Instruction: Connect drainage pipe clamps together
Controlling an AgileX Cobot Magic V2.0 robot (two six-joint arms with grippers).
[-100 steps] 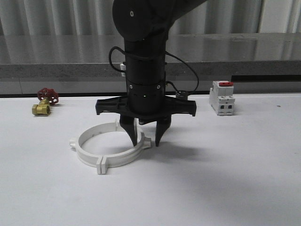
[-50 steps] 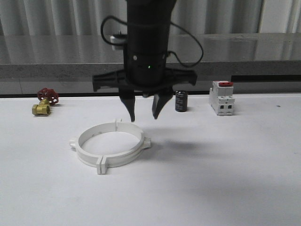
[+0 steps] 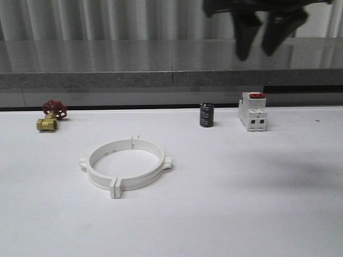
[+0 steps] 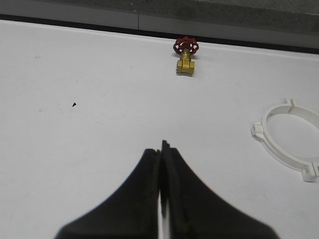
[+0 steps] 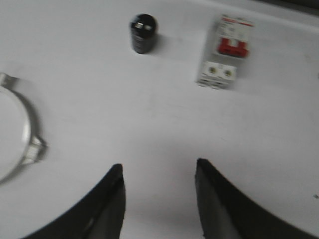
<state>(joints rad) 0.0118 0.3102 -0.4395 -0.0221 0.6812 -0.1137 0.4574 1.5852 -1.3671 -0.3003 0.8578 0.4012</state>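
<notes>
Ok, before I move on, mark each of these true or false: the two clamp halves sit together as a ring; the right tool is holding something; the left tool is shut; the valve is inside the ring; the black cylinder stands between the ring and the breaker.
1. The clamp halves sit together as a closed ring on the table. True.
2. The right tool is holding something. False: it is open and empty, raised above the table.
3. The left tool is shut. True.
4. The valve is inside the ring. False: it lies apart, near the table's far left edge.
5. The black cylinder stands beside the breaker. True.
</notes>
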